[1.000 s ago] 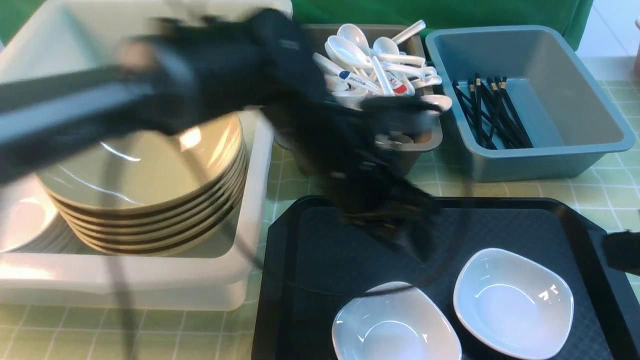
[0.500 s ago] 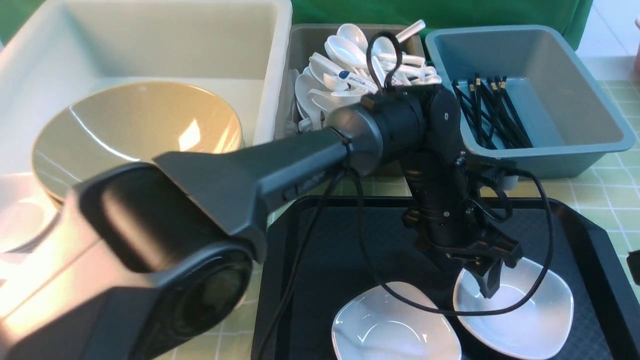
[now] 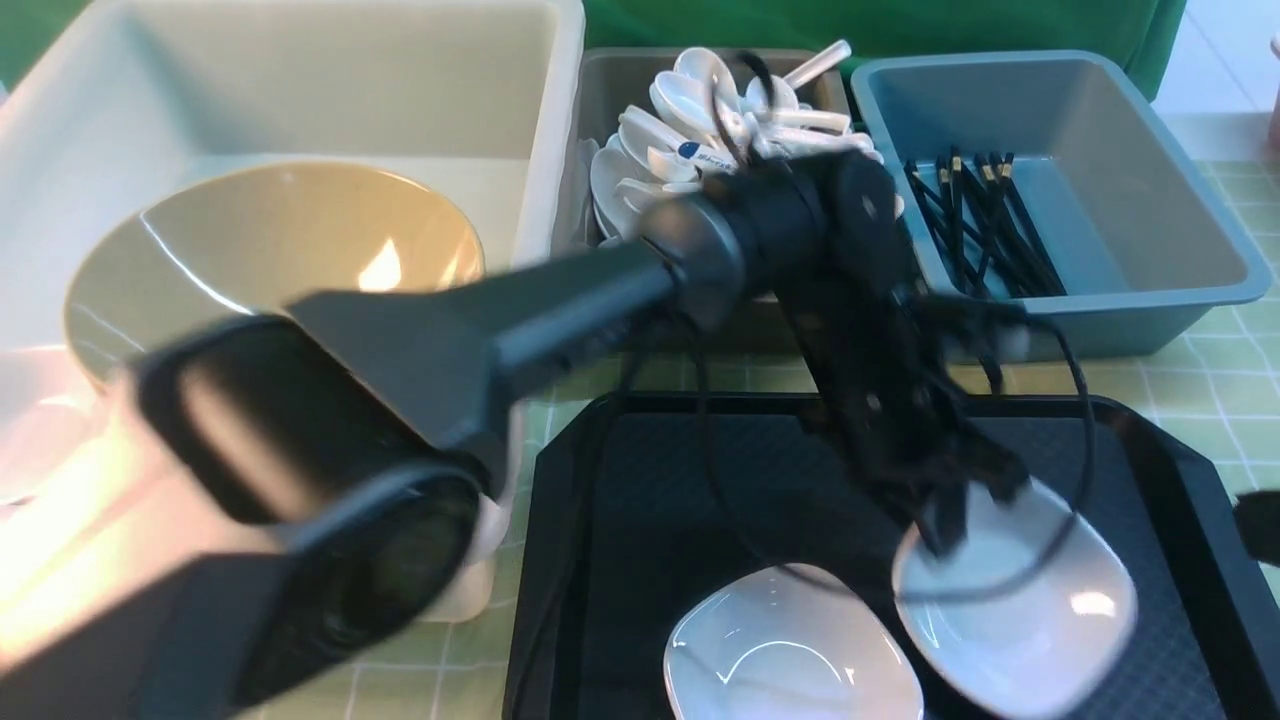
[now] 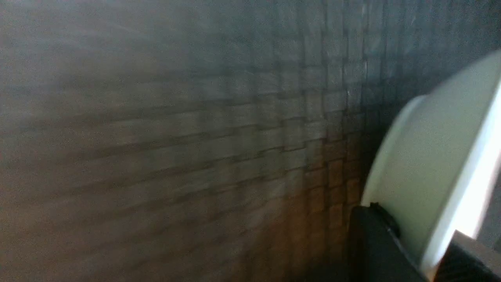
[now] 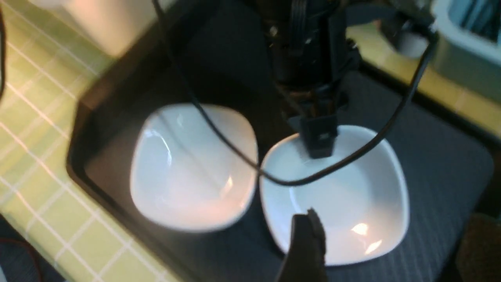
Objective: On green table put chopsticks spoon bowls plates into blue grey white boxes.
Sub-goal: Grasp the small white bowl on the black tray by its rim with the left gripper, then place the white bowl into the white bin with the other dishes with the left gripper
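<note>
Two white bowls sit on the black tray (image 3: 650, 480). My left gripper (image 3: 945, 530) is shut on the far rim of the right bowl (image 3: 1030, 620), which is tipped up off the tray. In the left wrist view that bowl's rim (image 4: 430, 156) sits between the jaws of the left gripper (image 4: 426, 250). The other bowl (image 3: 790, 650) lies flat beside it. My right gripper (image 5: 391, 246) stands open over the held bowl (image 5: 340, 196), not touching it; only its tip (image 3: 1260, 525) shows at the front view's right edge.
The white box (image 3: 540, 120) at back left holds a stack of tan plates (image 3: 270, 240). The grey box (image 3: 600, 90) is heaped with white spoons (image 3: 720, 120). Black chopsticks (image 3: 985, 220) lie in the blue box (image 3: 1100, 110). The left arm spans the middle.
My left arm swung from the boxes down to the right bowl and its jaws shut on the rim. The bowl has tipped up and shifted slightly left.
</note>
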`<action>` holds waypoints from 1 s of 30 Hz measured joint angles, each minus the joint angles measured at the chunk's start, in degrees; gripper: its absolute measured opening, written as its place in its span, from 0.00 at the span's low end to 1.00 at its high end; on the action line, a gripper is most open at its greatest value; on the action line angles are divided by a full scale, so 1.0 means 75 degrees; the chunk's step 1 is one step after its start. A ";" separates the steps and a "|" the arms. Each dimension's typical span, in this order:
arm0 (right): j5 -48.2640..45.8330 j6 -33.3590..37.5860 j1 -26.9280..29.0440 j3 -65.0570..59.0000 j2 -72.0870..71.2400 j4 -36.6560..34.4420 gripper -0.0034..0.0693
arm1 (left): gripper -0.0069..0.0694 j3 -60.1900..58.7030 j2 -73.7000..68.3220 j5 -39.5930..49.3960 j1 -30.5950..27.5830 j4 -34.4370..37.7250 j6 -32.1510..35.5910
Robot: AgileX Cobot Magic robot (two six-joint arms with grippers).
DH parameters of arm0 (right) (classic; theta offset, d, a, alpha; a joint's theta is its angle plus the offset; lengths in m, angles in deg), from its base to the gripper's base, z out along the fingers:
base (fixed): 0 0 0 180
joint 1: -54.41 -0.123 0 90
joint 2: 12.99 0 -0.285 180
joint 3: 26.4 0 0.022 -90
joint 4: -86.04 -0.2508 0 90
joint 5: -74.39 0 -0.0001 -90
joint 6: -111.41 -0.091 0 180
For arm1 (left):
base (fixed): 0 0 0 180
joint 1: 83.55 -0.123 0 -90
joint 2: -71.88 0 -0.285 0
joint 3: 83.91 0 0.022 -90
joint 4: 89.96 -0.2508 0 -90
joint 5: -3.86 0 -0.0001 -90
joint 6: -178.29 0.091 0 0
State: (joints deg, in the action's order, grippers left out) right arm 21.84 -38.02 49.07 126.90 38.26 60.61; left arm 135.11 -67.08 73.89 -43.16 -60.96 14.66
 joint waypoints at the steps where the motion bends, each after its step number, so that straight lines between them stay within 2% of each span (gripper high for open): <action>1: 0.0105 0.0105 -0.0110 0.0007 0.0000 -0.0102 0.73 | 0.11 -0.0007 0.0270 0.0000 -0.0163 -0.0020 -0.0097; 3: 0.0300 0.0338 -0.0248 0.0031 0.0000 -0.0320 0.73 | 0.11 -0.0016 0.0592 0.0000 -0.0443 -0.0037 -0.0172; 5: 0.0809 0.0857 -0.0618 0.0222 0.0103 -0.0910 0.73 | 0.11 -0.0162 0.1614 -0.0022 -0.1148 -0.0047 -0.0337; 8: 0.1078 0.1246 -0.0795 0.0522 0.0340 -0.1325 0.72 | 0.11 -0.0640 0.2730 -0.0021 -0.1903 -0.0040 -0.0355; 10: 0.1105 0.1535 -0.0891 0.0836 0.0617 -0.1568 0.69 | 0.11 -0.1235 0.3715 0.0022 -0.2695 -0.0028 -0.0370; 12: 0.0979 0.1927 -0.0979 0.1298 0.1047 -0.1824 0.61 | 0.11 -0.2063 0.4920 0.0071 -0.3828 -0.0006 -0.0375; 15: 0.0782 0.2173 -0.1173 0.1785 0.1709 -0.1982 0.43 | 0.11 -0.3195 0.6148 0.0070 -0.5508 -0.0034 -0.0350; 18: 0.0929 0.2283 -0.1460 0.2126 0.2296 -0.2184 0.18 | 0.11 -0.4562 0.7351 0.0095 -0.7818 -0.0195 -0.0232; 19: 0.1011 0.2321 -0.1518 0.2182 0.2417 -0.2249 0.14 | 0.11 -0.4893 0.7583 0.0045 -0.8335 -0.0283 -0.0214; 20: 0.1034 0.2344 -0.1537 0.2192 0.2417 -0.2267 0.14 | 0.11 -0.4948 0.7683 0.0027 -0.8457 -0.0339 -0.0214; 21: 0.1186 0.2486 -0.1672 0.2282 0.2642 -0.2382 0.10 | 0.11 -0.5255 0.7962 -0.0146 -0.9361 -0.0645 -0.0269; 22: 0.1268 0.2610 -0.1774 0.2343 0.2822 -0.2475 0.09 | 0.11 -0.5338 0.8038 -0.0240 -0.9796 -0.0904 -0.0366; 25: 0.1311 0.2845 -0.2074 0.2460 0.3119 -0.2593 0.08 | 0.11 -0.5339 0.7915 -0.0319 -1.0350 -0.1596 -0.0654; 30: 0.1326 0.3228 -0.3055 0.2652 0.3576 -0.2661 0.08 | 0.11 -0.5081 0.6715 -0.0090 -1.0423 -0.2049 -0.0961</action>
State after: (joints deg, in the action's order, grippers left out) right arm 31.79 -13.81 26.16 146.79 65.08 40.65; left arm 97.01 -16.72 73.22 -121.33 -76.33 7.45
